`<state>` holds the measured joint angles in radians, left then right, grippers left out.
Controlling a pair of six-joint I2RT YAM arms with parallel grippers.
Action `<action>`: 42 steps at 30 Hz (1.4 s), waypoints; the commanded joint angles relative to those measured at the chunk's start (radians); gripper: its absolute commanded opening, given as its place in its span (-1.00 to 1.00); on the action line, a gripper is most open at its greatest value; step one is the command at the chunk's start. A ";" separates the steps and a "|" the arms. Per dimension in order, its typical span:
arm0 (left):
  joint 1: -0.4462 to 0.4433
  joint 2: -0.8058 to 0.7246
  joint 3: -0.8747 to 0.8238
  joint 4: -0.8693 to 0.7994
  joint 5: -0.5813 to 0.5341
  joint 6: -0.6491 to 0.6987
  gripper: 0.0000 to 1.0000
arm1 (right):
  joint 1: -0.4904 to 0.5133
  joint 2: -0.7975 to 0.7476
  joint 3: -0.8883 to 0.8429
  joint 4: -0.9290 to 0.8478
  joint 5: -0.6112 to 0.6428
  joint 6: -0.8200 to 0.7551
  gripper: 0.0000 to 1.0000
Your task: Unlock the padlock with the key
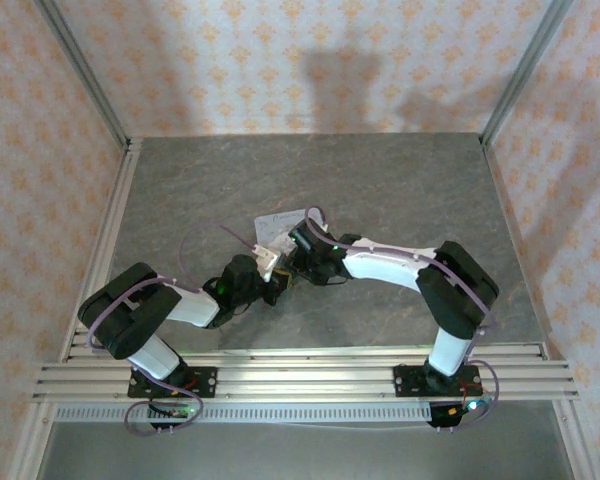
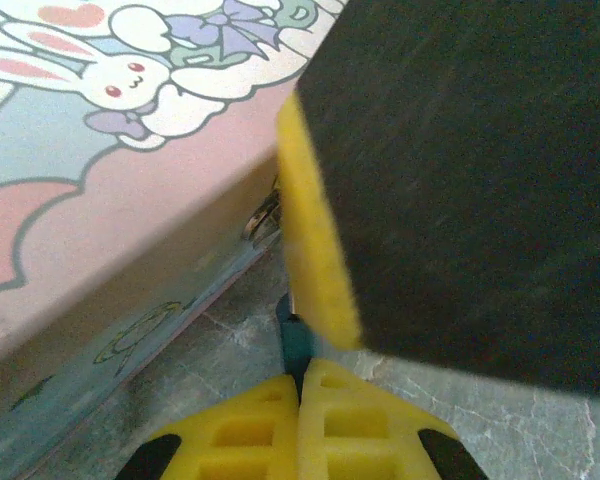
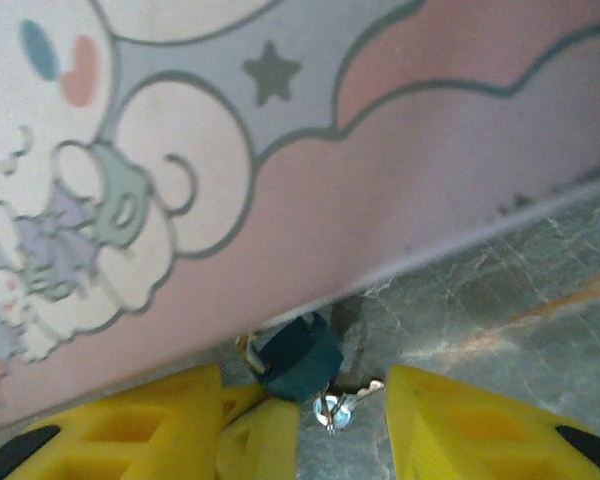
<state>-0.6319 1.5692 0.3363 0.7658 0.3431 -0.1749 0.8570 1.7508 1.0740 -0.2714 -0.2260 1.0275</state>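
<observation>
Left fingers pinching padlock; grey marbled table, floral-papered walls.

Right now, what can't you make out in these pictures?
Padlock: keyhole hidden; in the right wrist view, its lower part is behind the yellow fingers; in the left wrist view, the right gripper's finger covers most of it.
Key: tiny and blurred in the right wrist view; whether it is in the lock is unclear.
Tin: cut off by the edges in both wrist views.

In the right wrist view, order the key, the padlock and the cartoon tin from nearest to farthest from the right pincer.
1. key, between the fingers of the right pincer.
2. padlock, just beyond, slightly left.
3. cartoon tin, behind both.
</observation>
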 commanded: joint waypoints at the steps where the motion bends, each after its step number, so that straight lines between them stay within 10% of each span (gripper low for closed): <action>1: 0.012 -0.014 0.015 -0.077 0.047 -0.002 -1.00 | 0.008 0.020 -0.051 0.128 -0.014 -0.015 -0.07; 12: 0.030 -0.009 0.030 -0.108 0.106 -0.001 -1.00 | 0.008 0.099 -0.118 0.283 -0.063 -0.063 -0.10; 29: 0.092 -0.195 -0.011 -0.279 0.068 0.018 -0.98 | 0.008 0.087 -0.108 0.171 -0.006 -0.106 -0.94; 37: 0.103 -0.483 -0.070 -0.477 -0.161 -0.090 -0.29 | 0.008 0.039 -0.127 0.200 -0.029 -0.140 -1.00; 42: 0.121 -0.570 -0.092 -0.488 -0.118 -0.182 -0.14 | -0.009 0.002 -0.175 0.305 -0.097 -0.139 -1.00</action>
<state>-0.5228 1.0283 0.2558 0.3317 0.2455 -0.2817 0.8600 1.7771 0.9508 0.0643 -0.2768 0.9024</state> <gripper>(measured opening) 0.423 0.098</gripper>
